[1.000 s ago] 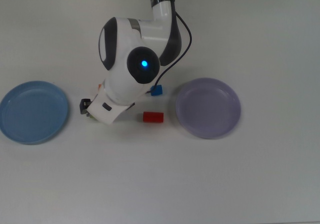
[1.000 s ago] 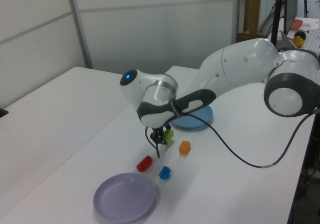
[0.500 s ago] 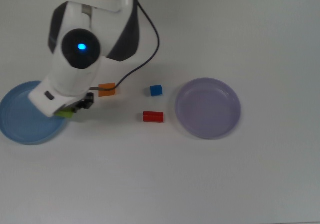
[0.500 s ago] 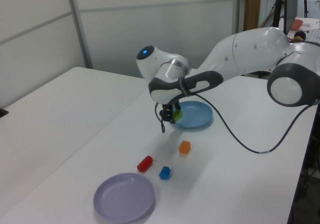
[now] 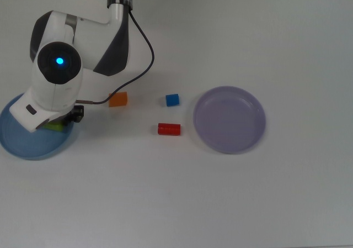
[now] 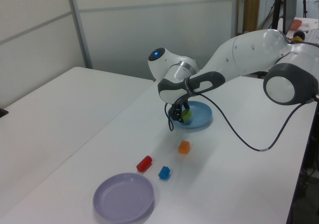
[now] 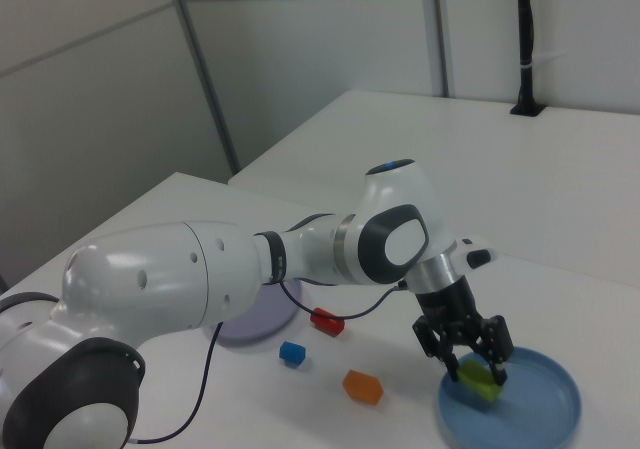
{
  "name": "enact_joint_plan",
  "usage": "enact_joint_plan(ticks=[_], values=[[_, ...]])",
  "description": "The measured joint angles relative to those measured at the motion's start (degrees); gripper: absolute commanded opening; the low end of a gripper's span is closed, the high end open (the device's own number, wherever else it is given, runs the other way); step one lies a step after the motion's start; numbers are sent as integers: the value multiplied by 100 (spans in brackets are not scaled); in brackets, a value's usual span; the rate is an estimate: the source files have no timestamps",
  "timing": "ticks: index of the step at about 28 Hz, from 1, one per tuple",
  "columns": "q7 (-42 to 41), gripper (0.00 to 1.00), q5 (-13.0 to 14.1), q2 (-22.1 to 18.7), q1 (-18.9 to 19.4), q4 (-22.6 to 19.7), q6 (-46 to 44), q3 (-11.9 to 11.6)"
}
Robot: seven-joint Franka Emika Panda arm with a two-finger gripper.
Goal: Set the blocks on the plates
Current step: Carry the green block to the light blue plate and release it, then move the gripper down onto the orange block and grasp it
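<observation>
Clearly the tool point(image 7: 470, 361) grips the lime-green block point(image 7: 478, 383); in the right view its two dark fingers point(image 7: 497, 352) stand one on each side of the block, parted just by its width; the block sits low over the light blue plate point(image 7: 555, 414), toward the plate's 9 o'clock side in the right view, and whether it touches the plate floor I cannot tell; in the left view the same block shows as a green patch point(image 6: 186, 114) between the fingers, above the plate point(image 6: 202, 119).

From the top view the arm's white wrist housing point(image 5: 52, 88) covers the tool and most of the block; only a green sliver point(image 5: 54, 126) peeks out at the housing's 6 o'clock edge, and the plate's upper right part point(image 5: 33, 148) is hidden too (its left rim runs to the picture edge).

On the white worktop point(image 5: 220, 204), seen from the top view, the orange block point(image 5: 118, 99) lies just at 3 o'clock of the blue plate; the blue cube point(image 5: 172, 100) lies further at 3 o'clock, with the red block point(image 5: 169, 128) near it at 6 o'clock; the lavender plate point(image 5: 229, 119) sits beside both, at their 3 o'clock, holding nothing; a black cable point(image 5: 144, 54) loops from the arm down toward the orange block.
</observation>
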Motion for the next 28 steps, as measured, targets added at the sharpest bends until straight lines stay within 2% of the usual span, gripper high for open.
enact_joint_plan(ticks=[2,6,12,17,22,25,28], values=[[0,100,11,-14,23,25,1,6],[0,100,214,-125,66,76,1,24],[-71,100,433,-497,101,92,-158,101],[-376,100,447,-822,110,89,-1166,427],[-676,100,394,-950,128,55,-2281,820],[-726,100,295,-944,180,-48,-2762,970],[-727,100,268,-932,275,-208,-2963,1003]])
